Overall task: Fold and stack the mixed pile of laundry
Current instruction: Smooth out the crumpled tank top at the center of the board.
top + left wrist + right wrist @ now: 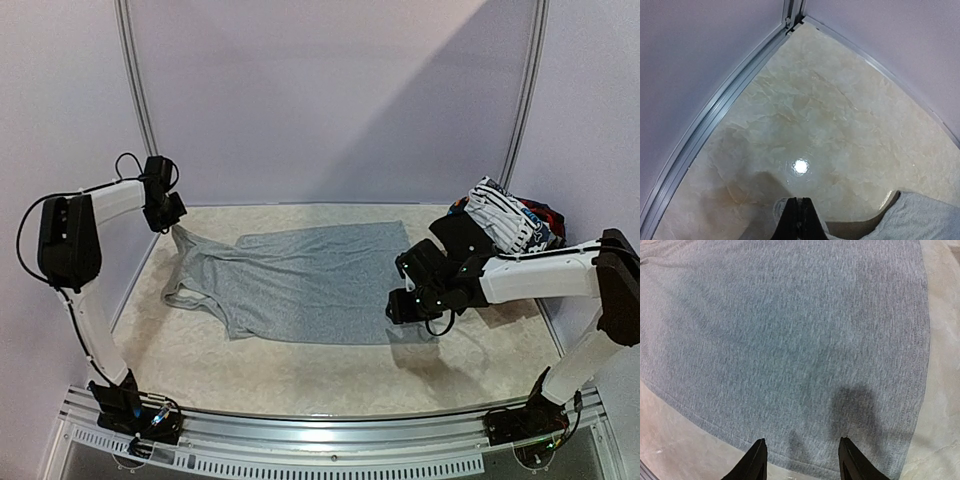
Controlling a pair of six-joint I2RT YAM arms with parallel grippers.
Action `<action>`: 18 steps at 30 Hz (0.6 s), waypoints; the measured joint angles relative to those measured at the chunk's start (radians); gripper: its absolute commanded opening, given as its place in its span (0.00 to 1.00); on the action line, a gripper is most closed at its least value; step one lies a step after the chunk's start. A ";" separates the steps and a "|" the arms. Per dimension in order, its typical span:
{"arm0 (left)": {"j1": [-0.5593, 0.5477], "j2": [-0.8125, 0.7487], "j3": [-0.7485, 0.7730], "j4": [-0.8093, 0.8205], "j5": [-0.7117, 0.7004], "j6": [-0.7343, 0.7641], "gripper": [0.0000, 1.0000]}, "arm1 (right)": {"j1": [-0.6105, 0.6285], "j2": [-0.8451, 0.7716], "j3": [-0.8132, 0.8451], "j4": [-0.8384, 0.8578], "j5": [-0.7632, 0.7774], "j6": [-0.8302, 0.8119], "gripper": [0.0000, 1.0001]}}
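Geometry is the whole story here, so quick rundown. Grey garment (pixel 300 280) lies spread flat across the middle of the worktop (pixel 300 385). Its long axis runs from the left edge toward the right edge, a bit skewed.

The far-left end is drawn up off the surface into a little peak near the far left corner. That's because the left claw (pixel 168 215) is clamped on that tip. Its wrist view shows the fingers (pixel 792 222) pressed together with grey cloth bunched round them.

Right claw (pixel 412 300) sits at the opposite end, over the near right corner of the cloth. It's spread apart with nothing in it. From its own camera the hem passes right by the fingertips (pixel 756 462), and the fabric stretches away ahead of them. I can't tell whether the tips touch the cloth or hang just over it.

So each arm already owns one end of the long axis. My guess is the right claw only needs to drop straight down and pinch that corner. Then both ends could be carried together for a fold.

The rest of the laundry pile (pixel 505 215) has a white black-striped piece on top, with black, red and blue bits showing. It's heaped in the far right corner just behind the right arm, well apart from the left claw.
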 measured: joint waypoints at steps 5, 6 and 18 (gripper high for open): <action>0.023 0.074 0.042 -0.033 -0.010 -0.012 0.88 | 0.000 0.000 0.000 -0.001 0.003 0.000 0.50; 0.022 0.076 0.029 -0.036 -0.020 -0.014 0.98 | 0.000 0.000 0.000 -0.002 0.005 0.000 0.50; -0.045 -0.489 -0.540 0.044 -0.085 -0.039 0.85 | 0.000 -0.131 -0.072 0.016 0.068 0.042 0.59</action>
